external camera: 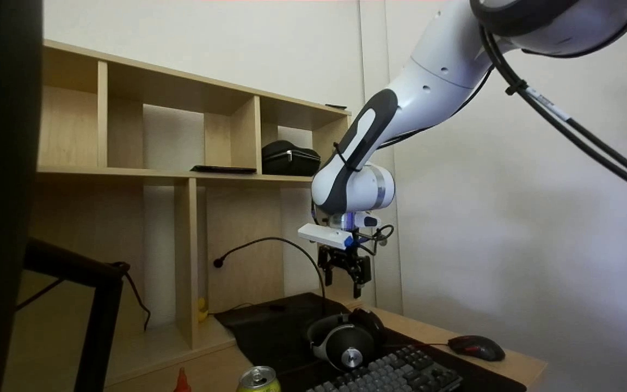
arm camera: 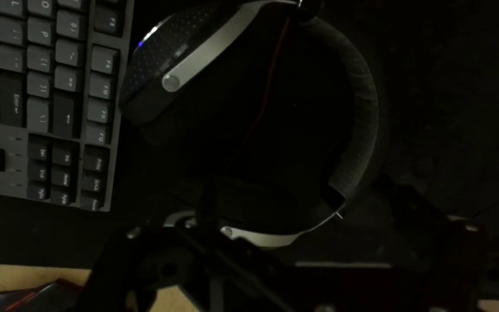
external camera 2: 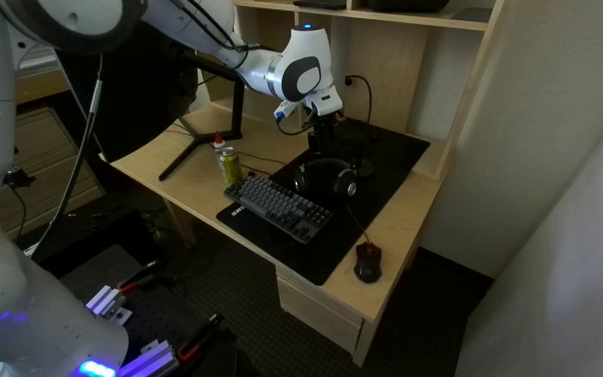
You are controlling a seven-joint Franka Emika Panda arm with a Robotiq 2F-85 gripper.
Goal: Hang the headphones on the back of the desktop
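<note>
headphones lie on the dark mat on the desk, just beside the keyboard, cups on that side and headband curving away from it. the hand hangs above, fingers spread apart with nothing between them. the step looks to be the grasp, so everything rests on lining up. in the wrist view the fingertips look nearer one end of the arch than its crown; i'd shift toward the crown before going down, so one finger drops inside the arch and one outside, then squeeze across the padding. a grip there should let both cups hang evenly. go deep, but stop short of pressing the mat. lift straight up, clear of the keyboard, before swinging to the back of the desktop.
</note>
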